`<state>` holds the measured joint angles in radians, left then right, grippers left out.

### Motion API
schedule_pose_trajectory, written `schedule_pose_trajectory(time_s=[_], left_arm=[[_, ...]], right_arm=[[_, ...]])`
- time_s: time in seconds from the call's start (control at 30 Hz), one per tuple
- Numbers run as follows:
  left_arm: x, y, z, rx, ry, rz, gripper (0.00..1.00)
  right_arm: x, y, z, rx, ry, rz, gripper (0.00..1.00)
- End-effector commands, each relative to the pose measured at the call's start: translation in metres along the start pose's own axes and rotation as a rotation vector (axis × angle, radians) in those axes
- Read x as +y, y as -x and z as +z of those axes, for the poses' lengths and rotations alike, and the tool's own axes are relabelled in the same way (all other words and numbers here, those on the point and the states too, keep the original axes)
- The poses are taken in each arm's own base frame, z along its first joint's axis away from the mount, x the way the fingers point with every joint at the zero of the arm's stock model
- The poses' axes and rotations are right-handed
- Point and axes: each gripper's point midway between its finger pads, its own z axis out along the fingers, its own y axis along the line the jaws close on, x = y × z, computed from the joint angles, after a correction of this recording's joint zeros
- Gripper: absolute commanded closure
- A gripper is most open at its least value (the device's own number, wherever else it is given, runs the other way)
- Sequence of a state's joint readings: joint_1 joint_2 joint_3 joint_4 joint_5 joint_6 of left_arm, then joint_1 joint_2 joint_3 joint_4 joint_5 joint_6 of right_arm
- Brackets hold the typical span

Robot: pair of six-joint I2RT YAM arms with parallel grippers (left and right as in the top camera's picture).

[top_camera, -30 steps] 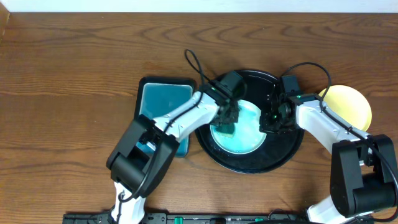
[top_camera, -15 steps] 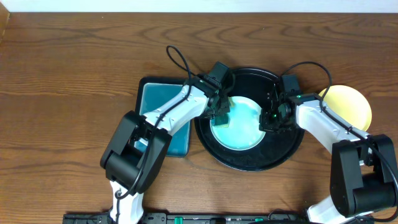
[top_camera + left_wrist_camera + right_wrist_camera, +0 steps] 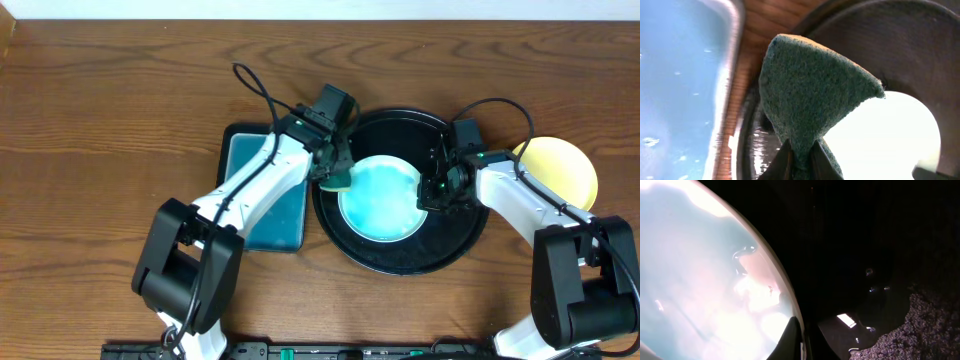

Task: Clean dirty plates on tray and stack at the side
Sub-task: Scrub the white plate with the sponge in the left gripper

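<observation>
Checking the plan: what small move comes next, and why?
Probably the left pincer moves the sponge farther clear of the mint plate: it is already lifting away, and the right pincer holds that plate still by its rim.

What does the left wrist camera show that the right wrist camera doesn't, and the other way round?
Only left wrist: the green sponge pinched in the left gripper, and the blue-lined rectangular tray. Only right wrist: the right gripper clamping the mint plate by its rim, with water pooled nearby. Both: that plate and the round black tray.
</observation>
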<state>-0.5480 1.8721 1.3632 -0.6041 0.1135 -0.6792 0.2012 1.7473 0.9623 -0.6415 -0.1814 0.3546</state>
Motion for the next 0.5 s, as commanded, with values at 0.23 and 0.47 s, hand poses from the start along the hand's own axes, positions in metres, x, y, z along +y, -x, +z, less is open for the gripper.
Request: schedule_pose_trajectory(time_s=[0.23, 0.47], left_arm=[[-0.070, -0.013, 0.001, -0.096, -0.164, 0.305, 0.92], [-0.086, -0.005, 0.017, -0.160, -0.185, 0.337, 0.92]], right_arm=[[-0.035, -0.002, 0.008, -0.003, -0.180, 0.005, 0.99], [-0.036, -0.004, 0.008, 0.004, -0.183, 0.006, 0.99]])
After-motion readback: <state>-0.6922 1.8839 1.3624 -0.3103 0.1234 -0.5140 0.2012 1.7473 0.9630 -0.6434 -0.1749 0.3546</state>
